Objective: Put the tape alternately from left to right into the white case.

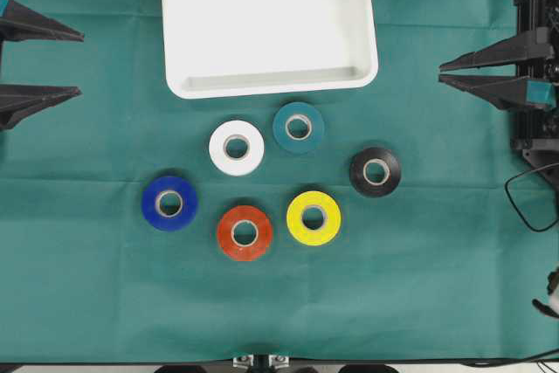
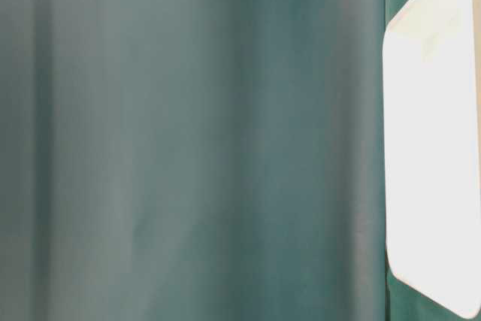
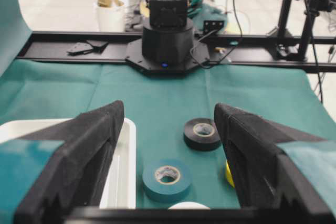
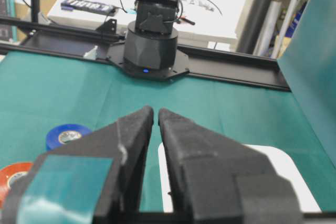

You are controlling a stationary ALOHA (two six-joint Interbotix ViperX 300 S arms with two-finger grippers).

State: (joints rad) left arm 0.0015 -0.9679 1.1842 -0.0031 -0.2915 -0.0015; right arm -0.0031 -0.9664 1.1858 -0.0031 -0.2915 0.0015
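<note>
The white case (image 1: pixel 262 85) lies empty at the back centre of the green cloth. In front of it lie several tape rolls, flat and apart: white (image 1: pixel 237 147), teal (image 1: pixel 298 127), black (image 1: pixel 376 171), blue (image 1: pixel 169 203), red (image 1: pixel 244 232) and yellow (image 1: pixel 314 217). My left gripper (image 1: pixel 81 63) is open at the far left edge, holding nothing. Its wrist view shows the teal roll (image 3: pixel 167 179) and black roll (image 3: pixel 202 134) beyond its jaws, with the case rim (image 3: pixel 126 171) on the left. My right gripper (image 1: pixel 441 73) is partly open and empty at the far right; the blue roll (image 4: pixel 65 135) is at its lower left.
A black cable loop (image 1: pixel 528 198) lies at the right edge of the cloth. The opposite arm's base (image 3: pixel 167 40) stands on a black rail across the table. The table-level view is a blur of green cloth with the case (image 2: pixel 432 148) at its right.
</note>
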